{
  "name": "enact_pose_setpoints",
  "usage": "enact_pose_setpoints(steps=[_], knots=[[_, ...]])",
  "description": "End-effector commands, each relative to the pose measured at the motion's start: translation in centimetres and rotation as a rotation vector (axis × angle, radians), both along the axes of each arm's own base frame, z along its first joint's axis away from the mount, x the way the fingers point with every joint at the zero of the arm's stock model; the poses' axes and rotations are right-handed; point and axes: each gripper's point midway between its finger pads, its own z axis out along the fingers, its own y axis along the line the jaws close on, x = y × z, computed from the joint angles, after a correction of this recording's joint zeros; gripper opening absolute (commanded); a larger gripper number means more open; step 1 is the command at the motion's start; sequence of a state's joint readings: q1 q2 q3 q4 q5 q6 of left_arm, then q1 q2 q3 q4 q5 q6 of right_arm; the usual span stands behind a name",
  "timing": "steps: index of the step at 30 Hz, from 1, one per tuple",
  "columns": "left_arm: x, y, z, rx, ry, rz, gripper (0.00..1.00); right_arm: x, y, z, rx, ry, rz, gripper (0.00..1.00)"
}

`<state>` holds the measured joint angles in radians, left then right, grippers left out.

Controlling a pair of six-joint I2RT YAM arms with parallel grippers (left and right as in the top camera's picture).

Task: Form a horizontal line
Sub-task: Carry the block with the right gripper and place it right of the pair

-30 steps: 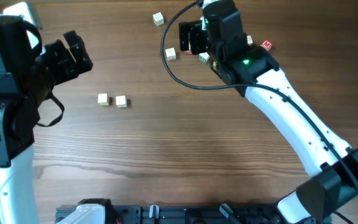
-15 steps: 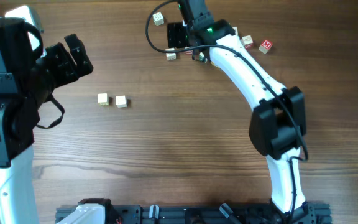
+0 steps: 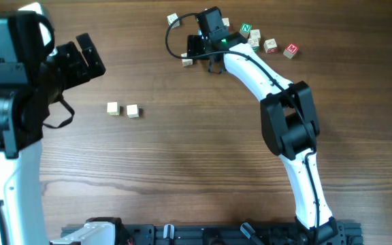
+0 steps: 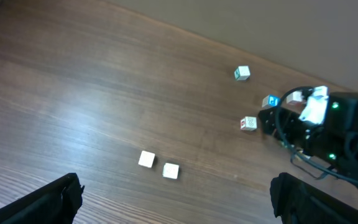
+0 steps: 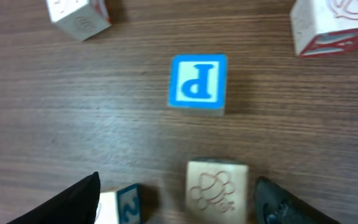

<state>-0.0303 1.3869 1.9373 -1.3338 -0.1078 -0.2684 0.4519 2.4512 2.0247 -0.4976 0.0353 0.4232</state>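
In the horizontal line (image 3: 133, 111) only two plain pale cubes so far, side by side with a small gap, not touching. Long axis from left to right in the overhead view, almost level. Placed well apart from the lettered cubes (image 3: 271, 45), toward the left side and nearer to the robot's base.

With the right arm (image 3: 264, 75) stretched far out, low over the left end of the lettered cubes. On the right gripper (image 5: 178, 193) jaws fairly wide, standing on either side of a bee cube (image 5: 216, 183) and a blue-sided cube (image 5: 124, 204); no grip seen.

With the left arm (image 3: 5, 122) raised, well to the left of the lettered cubes. On the left gripper (image 3: 80, 61) jaws fully wide, holding nothing.
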Motion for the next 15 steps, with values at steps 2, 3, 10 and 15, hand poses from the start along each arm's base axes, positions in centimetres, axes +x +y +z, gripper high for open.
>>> enact_pose_setpoints(steps=[2, 3, 10, 15], knots=[[0.4, 0.5, -0.5, 0.013, 0.019, 0.019, 1.0, 2.0, -2.2, -0.5, 0.042, -0.008, -0.081, 0.78], [0.4, 0.5, -0.5, 0.012, 0.019, 0.019, 1.0, 1.9, -2.1, -0.8, 0.055, 0.003, -0.073, 0.77], [0.4, 3.7, -0.2, -0.024, -0.002, 0.155, 1.0, 0.3, -0.1, -3.6, 0.064, 0.067, 0.021, 0.71], [-0.6, 6.5, -0.7, -0.026, 0.025, 0.244, 1.0, 0.5, -1.4, -4.0, -0.017, 0.051, 0.009, 0.61]])
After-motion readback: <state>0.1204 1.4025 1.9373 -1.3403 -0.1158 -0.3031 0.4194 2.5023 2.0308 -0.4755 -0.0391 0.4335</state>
